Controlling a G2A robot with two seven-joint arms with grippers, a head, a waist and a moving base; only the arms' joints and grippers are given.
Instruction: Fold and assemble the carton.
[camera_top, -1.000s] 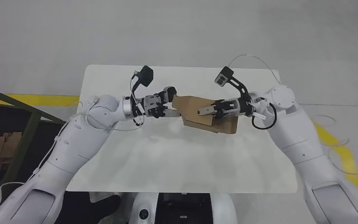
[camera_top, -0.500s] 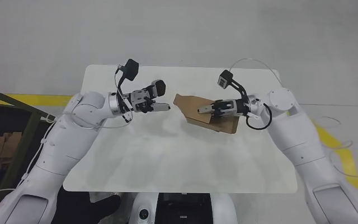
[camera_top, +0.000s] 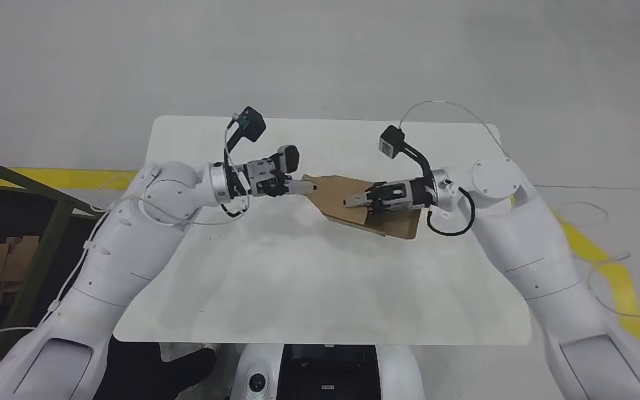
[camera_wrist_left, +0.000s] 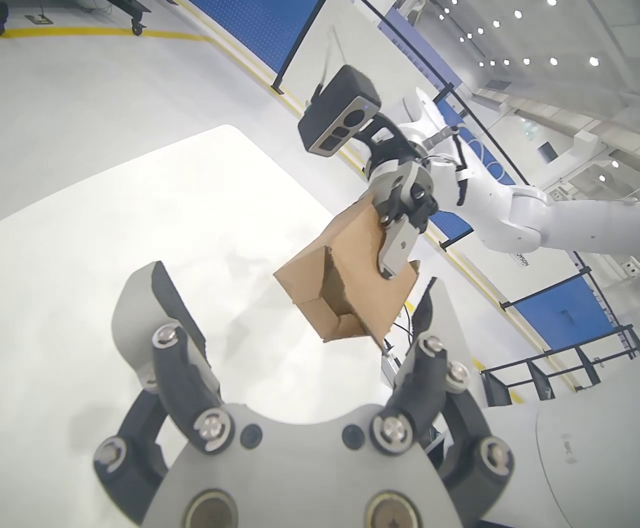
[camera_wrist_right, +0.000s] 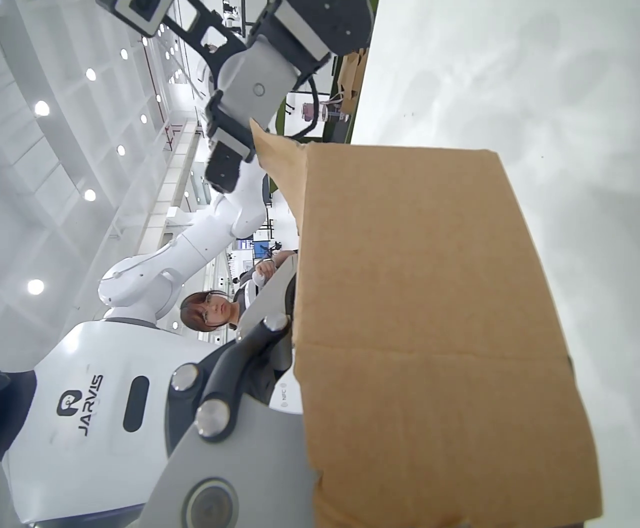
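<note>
Brown carton (camera_top: 385, 222), partly folded, tilted, up off the white table (camera_top: 300, 290) above its far half. From the left wrist, carton (camera_wrist_left: 345, 280) open at one end, short inner flaps bent inward, the inside too dark to read. From the right wrist, carton (camera_wrist_right: 430, 310) as one broad creased panel, cut off at the frame's edge and covering whatever lies behind it.

Pinched along one panel by the right gripper (camera_top: 352, 200), closed on the cardboard. In the left wrist view, right gripper (camera_wrist_left: 395, 250) with one finger flat on the outer face and its partner hidden behind the panel. In the arm's own view, just one finger (camera_wrist_right: 272, 325) showing beside the carton's edge.

At the carton's pointed flap end, the left gripper (camera_top: 297, 186), spread wide and gripping nothing; left gripper (camera_wrist_left: 290, 292) with dark fingers (camera_wrist_left: 165, 320) well apart. One fingertip very close to the flap's edge: touching or just apart, impossible to tell. Farther off in the right wrist view, left gripper (camera_wrist_right: 235, 150) beside the flap's tip, partly cut off by the frame.
</note>
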